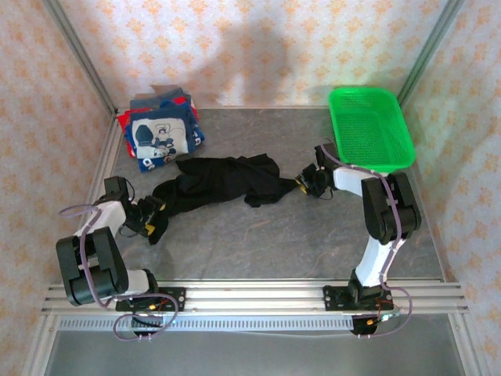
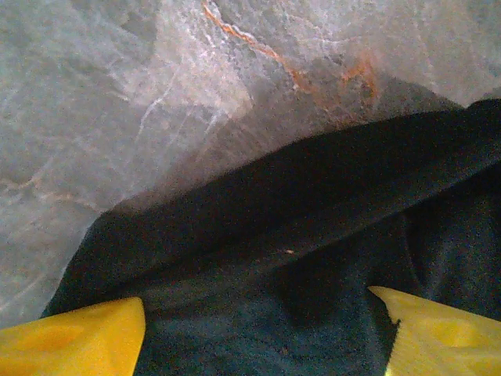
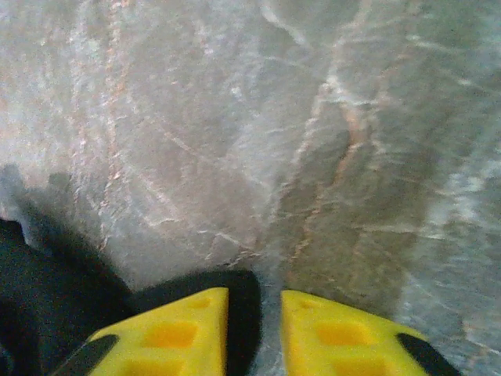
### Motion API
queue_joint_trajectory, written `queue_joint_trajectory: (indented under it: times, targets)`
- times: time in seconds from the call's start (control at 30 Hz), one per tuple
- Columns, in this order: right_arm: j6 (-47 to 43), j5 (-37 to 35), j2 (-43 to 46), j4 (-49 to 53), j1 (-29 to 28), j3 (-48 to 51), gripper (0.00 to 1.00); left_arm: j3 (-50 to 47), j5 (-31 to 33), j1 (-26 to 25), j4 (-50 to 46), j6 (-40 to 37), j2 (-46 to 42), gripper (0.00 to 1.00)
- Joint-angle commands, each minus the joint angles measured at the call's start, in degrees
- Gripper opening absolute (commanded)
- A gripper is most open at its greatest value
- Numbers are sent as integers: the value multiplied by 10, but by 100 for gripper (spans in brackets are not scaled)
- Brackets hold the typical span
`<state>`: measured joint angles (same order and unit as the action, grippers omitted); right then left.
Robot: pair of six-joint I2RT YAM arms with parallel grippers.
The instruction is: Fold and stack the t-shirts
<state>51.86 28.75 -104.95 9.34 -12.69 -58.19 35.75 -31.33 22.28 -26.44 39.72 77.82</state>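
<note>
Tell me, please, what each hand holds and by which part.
Right hand: closing at the black t-shirt's right-end edge, nothing held yet. Left hand: open over the other end, nothing held.

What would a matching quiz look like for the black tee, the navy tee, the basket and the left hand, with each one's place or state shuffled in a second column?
Column one:
1. black tee
2. navy tee
3. basket
4. left hand

Column two:
A. empty, far right corner
B. open, over the black tee's left end
C. crumpled, middle of the table
D. folded, far left corner

Pairs: 1-C, 2-D, 3-A, 4-B
</note>
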Motion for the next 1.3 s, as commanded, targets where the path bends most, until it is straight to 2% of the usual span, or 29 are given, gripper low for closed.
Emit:
queue_joint_trajectory:
  times: [0.0,0.07,0.1,0.13,0.2,0.23,0.27,0.5,0.6,0.83,1.0,1.27]
  targets:
    - [15,3,-47,-113,-10,-25,14,-5,-11,6,57,-11,42,70]
    - [16,7,-44,-116,-10,-31,6,1,-15,6,61,-19,70,61]
    - [16,9,-41,-116,-10,-34,1,2,-12,6,62,-24,79,51]
    - [16,10,-36,-114,-10,-38,0,5,-8,5,58,-30,87,35]
    - [13,11,-20,-102,-10,-46,0,10,-7,6,49,-35,91,11]
    - [7,9,-9,-92,-10,-50,0,14,-10,6,43,-35,84,2]
    - [2,5,3,-81,-10,-54,0,18,-10,5,37,-34,72,0]
    - [-45,-46,125,15,2,-87,0,126,-14,5,-66,-45,-61,0]
    - [-81,-72,169,62,15,-120,0,192,-30,5,-93,-38,-91,0]
    - [-161,-88,196,164,65,-273,0,383,-70,1,-112,-12,-49,0]
    - [-212,-104,184,229,72,-389,0,534,-68,-22,-127,-22,-4,0]
    - [-233,-99,184,287,72,-501,0,587,-68,-48,-103,4,1,0]
